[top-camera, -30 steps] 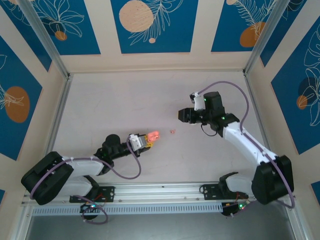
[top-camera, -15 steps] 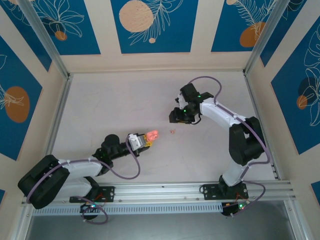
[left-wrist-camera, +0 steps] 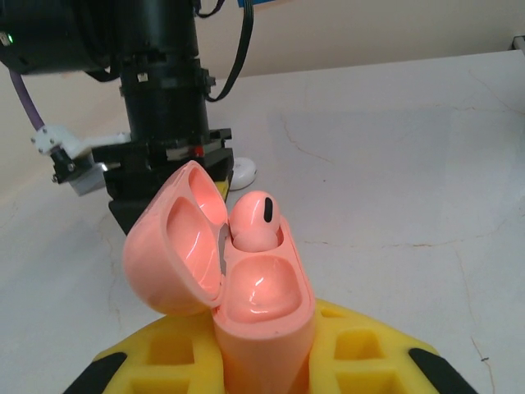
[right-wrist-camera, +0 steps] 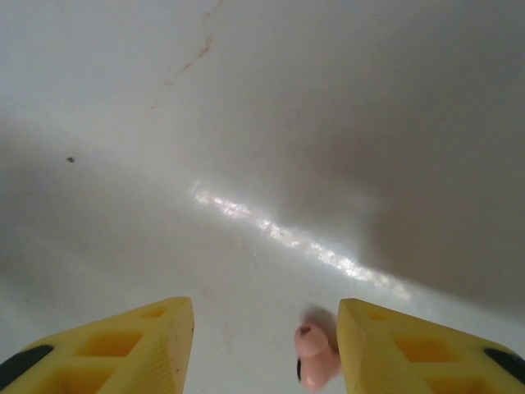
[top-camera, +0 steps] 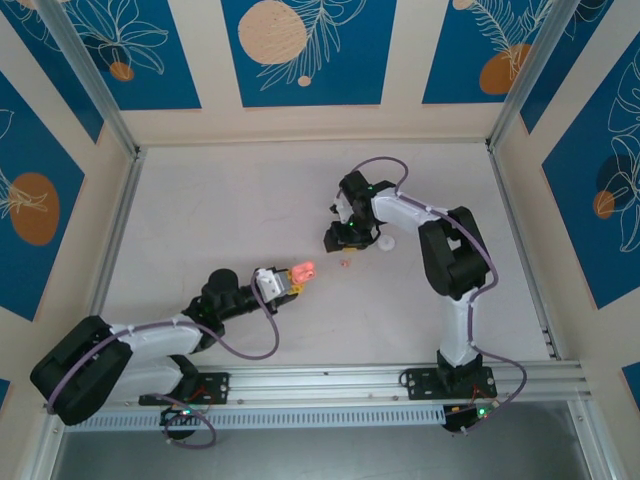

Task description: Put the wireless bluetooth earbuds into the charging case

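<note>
Right gripper (right-wrist-camera: pixel 264 328) moved over earbud (right-wrist-camera: pixel 316 355) (jaws apart).

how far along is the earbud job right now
About halfway. Done: one earbud sits in the open charging case, clamped in the left gripper. In hand: the right gripper stands open over the second earbud on the table, bud between its fingers. Left: grasp it, carry it over, seat it in the empty well.

glossy smooth pink plastic charging case (left-wrist-camera: pixel 262 304) and earbud (right-wrist-camera: pixel 316 357); smooth white table (right-wrist-camera: pixel 246 98) with soft sheen.
</note>
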### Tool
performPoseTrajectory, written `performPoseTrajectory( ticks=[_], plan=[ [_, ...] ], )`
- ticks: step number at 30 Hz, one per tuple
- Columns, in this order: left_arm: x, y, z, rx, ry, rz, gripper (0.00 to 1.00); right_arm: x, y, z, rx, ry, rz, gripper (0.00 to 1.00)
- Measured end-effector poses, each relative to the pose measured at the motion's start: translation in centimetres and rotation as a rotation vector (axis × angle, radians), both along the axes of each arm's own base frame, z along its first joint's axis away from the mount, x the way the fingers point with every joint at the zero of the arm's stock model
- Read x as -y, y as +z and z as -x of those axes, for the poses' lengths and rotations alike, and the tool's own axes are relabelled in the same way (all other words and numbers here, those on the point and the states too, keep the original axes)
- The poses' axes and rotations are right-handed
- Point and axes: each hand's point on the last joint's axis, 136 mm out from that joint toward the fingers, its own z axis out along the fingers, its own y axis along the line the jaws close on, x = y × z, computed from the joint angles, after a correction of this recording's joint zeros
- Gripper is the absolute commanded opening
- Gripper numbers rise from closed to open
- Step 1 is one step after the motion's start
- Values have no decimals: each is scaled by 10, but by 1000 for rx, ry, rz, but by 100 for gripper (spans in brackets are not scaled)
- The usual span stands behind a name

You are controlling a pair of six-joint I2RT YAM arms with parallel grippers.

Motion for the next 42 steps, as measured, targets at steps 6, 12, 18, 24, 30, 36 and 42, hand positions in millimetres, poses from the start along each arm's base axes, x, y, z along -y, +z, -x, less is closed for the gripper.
performPoseTrajectory(
  ticks=[6,12,18,24,30,36,42],
  plan=[
    [-2,2,0,4,9,-6,11,4,-11,4,-32,13,19,53],
    [-3,-1,0,-3,14,-15,11,10,-14,13,-72,9,39,54],
    [-3,-1,0,-3,14,-15,11,14,-16,20,-97,9,51,54],
    [-3,-1,0,-3,14,-15,11,17,-15,40,-166,-3,43,54],
    [-3,0,0,-1,14,-14,11,15,-13,60,-240,1,55,54],
    [-5,0,2,-5,14,-17,11,27,4,63,-204,12,159,53],
    [-6,2,2,-4,17,-17,11,27,21,45,-54,130,195,52]
  ],
)
